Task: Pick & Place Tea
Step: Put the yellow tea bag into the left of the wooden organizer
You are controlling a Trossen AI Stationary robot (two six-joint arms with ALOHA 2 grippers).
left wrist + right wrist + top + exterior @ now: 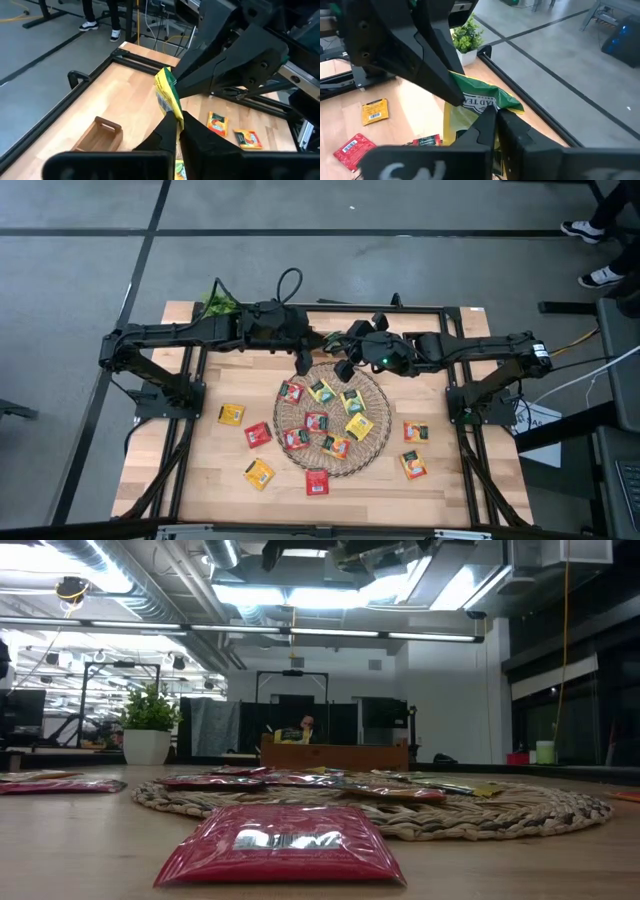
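Left wrist view: a yellow-green sachet [167, 92] is pinched by its lower edge between the closed fingers of the left gripper [176, 120], and the right arm's gripper is met at the same sachet from the other side. In the right wrist view the same sachet [480, 102] is seen between the tips of the right gripper [495, 116], which look nearly closed on its crumpled edge. Whether the right one really grips or only touches cannot be told for sure. In the high view both grippers are found above the far edge of the mat [372, 456], near the middle of the table's far side [440, 315], the left gripper [304, 362] just beside the right gripper [345, 368].

The other tea is spread low: several sachets lie on the mat, for example a yellow one [359, 426], and more lie on the bare wood around it, such as a red one [317, 482] near the front edge and an orange one [414, 465] toward the right edge.

The sachet is judged to be very light, thin and soft. It is bent and wrinkled where it is held, so little force is needed. The foil surface is probably slippery, and the bag inside may be torn if it is pulled from both sides. A hold on the flat sealed rim seems to be the best, with a shallow pinch.
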